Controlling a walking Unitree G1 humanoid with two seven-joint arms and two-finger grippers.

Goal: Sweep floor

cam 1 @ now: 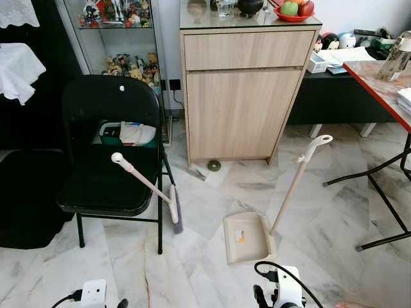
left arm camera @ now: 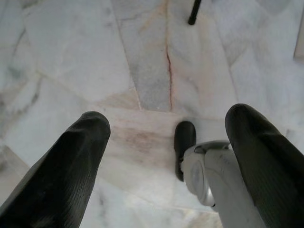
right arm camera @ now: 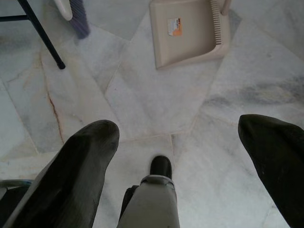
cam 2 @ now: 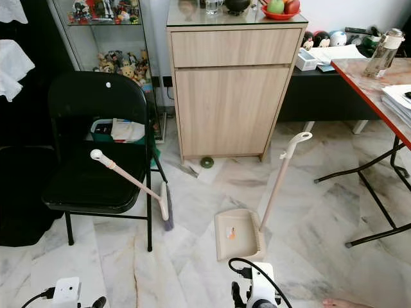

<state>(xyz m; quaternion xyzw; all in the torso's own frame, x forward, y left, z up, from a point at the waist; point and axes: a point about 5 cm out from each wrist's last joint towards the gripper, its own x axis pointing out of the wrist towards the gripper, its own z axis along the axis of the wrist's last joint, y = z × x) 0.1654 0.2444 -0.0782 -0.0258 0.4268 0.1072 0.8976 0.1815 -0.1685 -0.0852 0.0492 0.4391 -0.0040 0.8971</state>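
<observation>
A broom leans against the black folding chair (cam 1: 109, 147); its pale handle (cam 1: 141, 178) rests over the seat and its grey-bristled head (cam 1: 174, 212) stands on the marble floor. To the right lies a beige dustpan (cam 1: 247, 236) flat on the floor, its long handle (cam 1: 295, 183) rising upright. A small green round thing (cam 1: 214, 165) and a scrap (cam 1: 196, 172) lie at the cabinet's foot. My left gripper (left arm camera: 167, 116) hangs open over bare floor. Open too, my right gripper (right arm camera: 176, 123) hangs just short of the dustpan (right arm camera: 187, 31), with the broom head (right arm camera: 76, 12) off to one side.
A wooden cabinet (cam 1: 241, 96) stands behind the dustpan, with a glass display case (cam 1: 122, 38) beside it. A red-topped folding table (cam 1: 385, 83) with black legs (cam 1: 385, 205) is at the right. A black seat (cam 1: 26, 199) fills the left. A person's toes (cam 2: 337, 303) show at the bottom right.
</observation>
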